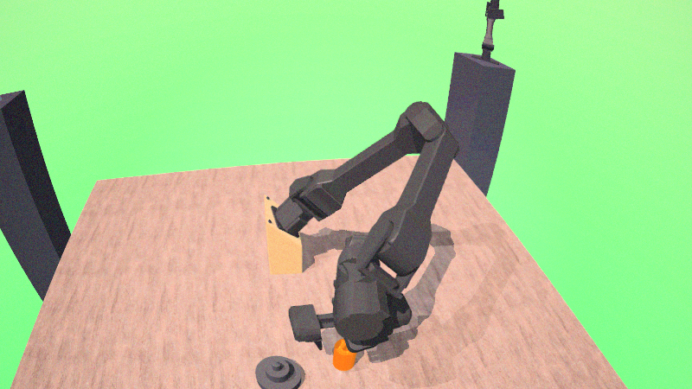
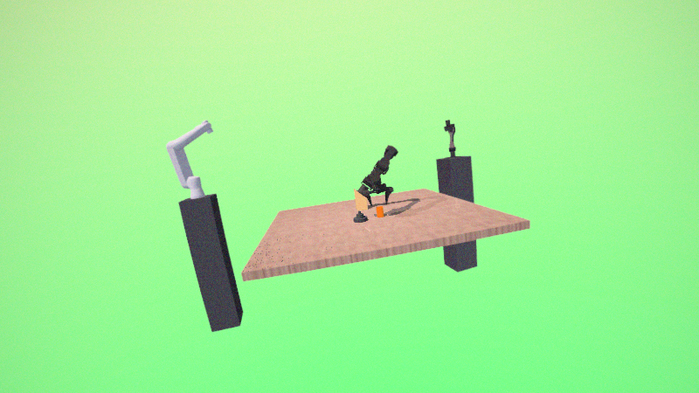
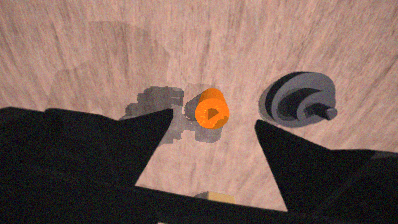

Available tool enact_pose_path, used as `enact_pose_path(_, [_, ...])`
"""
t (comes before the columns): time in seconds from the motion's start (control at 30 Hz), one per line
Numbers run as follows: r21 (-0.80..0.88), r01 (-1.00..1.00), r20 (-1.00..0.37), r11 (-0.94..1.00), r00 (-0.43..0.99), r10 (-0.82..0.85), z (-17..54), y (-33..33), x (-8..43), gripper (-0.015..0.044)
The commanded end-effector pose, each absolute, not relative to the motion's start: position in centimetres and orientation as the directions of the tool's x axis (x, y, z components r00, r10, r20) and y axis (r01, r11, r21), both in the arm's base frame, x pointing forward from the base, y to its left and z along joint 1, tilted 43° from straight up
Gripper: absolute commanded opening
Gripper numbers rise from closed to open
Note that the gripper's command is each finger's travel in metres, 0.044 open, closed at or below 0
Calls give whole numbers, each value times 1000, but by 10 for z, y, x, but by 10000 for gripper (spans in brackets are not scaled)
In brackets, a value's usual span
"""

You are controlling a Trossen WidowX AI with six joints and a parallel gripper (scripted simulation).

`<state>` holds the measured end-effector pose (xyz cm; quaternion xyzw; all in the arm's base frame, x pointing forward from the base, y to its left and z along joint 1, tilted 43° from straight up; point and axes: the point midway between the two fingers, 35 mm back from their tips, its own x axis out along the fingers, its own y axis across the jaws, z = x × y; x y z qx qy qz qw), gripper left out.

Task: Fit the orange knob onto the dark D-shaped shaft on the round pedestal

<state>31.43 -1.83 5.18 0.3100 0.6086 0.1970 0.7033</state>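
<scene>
The orange knob stands upright on the table, its hole facing up. The round dark pedestal stands beside it, left of the knob in the top and exterior views and right of it in the wrist view. Its thin shaft is bare. My gripper is open and empty. In the wrist view the knob shows between and beyond the fingertips. In the exterior view the fingers are above and behind the knob. In the top view the arm hides one fingertip.
A yellow block stands at the arm's base. The right finger is close to the pedestal in the wrist view. Dark pillars stand beyond the table, carrying other arms.
</scene>
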Motion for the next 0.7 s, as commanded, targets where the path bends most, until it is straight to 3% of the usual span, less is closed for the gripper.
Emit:
enact_pose_path(0.0, [680, 105, -731, 726, 176, 660, 47, -13, 314, 440])
enact_pose_path(0.67, [680, 105, -731, 725, 176, 660, 23, 8, 321, 440])
